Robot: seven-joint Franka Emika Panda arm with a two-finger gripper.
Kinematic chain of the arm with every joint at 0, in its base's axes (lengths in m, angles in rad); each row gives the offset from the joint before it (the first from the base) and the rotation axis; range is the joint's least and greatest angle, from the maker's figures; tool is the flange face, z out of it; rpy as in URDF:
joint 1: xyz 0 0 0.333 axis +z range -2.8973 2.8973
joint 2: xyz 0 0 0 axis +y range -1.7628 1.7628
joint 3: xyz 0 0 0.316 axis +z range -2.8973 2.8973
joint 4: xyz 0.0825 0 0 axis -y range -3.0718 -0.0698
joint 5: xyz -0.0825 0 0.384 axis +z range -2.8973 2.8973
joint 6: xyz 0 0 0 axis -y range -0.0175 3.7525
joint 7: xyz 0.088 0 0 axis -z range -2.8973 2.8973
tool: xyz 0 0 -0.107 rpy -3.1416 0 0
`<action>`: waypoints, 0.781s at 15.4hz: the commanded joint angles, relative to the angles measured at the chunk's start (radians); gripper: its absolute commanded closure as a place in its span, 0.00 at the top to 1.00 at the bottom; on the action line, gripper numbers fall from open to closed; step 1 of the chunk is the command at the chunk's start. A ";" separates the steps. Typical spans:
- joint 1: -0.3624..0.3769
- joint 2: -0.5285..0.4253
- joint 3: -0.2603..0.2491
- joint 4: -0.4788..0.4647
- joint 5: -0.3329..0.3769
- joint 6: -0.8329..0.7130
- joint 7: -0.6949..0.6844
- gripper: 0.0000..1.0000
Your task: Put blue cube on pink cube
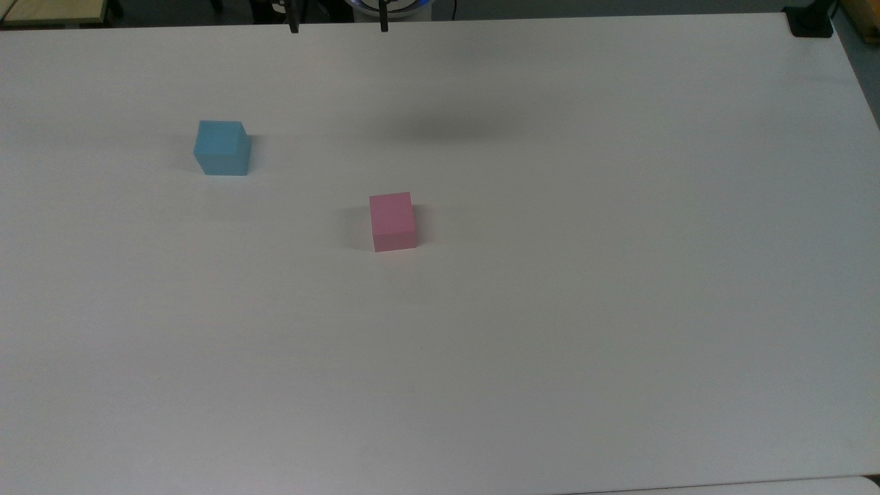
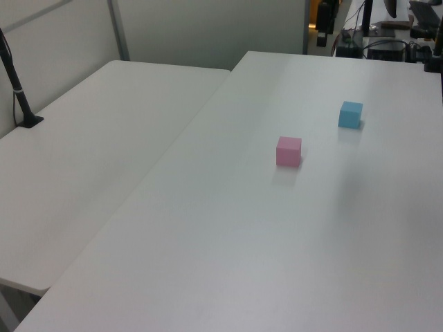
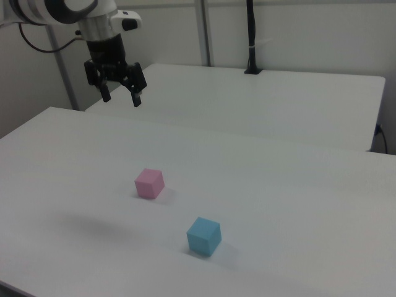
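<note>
Plainly: pincer (image 3: 121,98) spread, aloft; blue cube (image 1: 221,148) skewed to table edges, apart from pink cube (image 1: 392,221).

Blue cube (image 1: 221,148), small, matte sky-blue, flat on the counter (image 1: 550,309), toward the top view's upper left. Pink cube (image 1: 392,221), pastel, same size, flat too, well apart, toward the top view's middle.

Blue cube (image 1: 221,147) stands alone — pink cube (image 1: 392,221) well apart.

in the top view, blue cube (image 1: 221,148) sits apart, left of and behind pink cube (image 1: 392,221).
</note>
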 commanded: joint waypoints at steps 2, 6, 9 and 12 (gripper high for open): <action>0.002 -0.023 -0.026 -0.027 0.031 -0.017 -0.038 1.00; -0.012 -0.029 -0.029 -0.025 0.020 -0.040 -0.039 1.00; -0.020 -0.040 -0.029 -0.027 0.020 -0.090 -0.050 1.00; -0.021 -0.040 -0.029 -0.027 0.020 -0.089 -0.071 1.00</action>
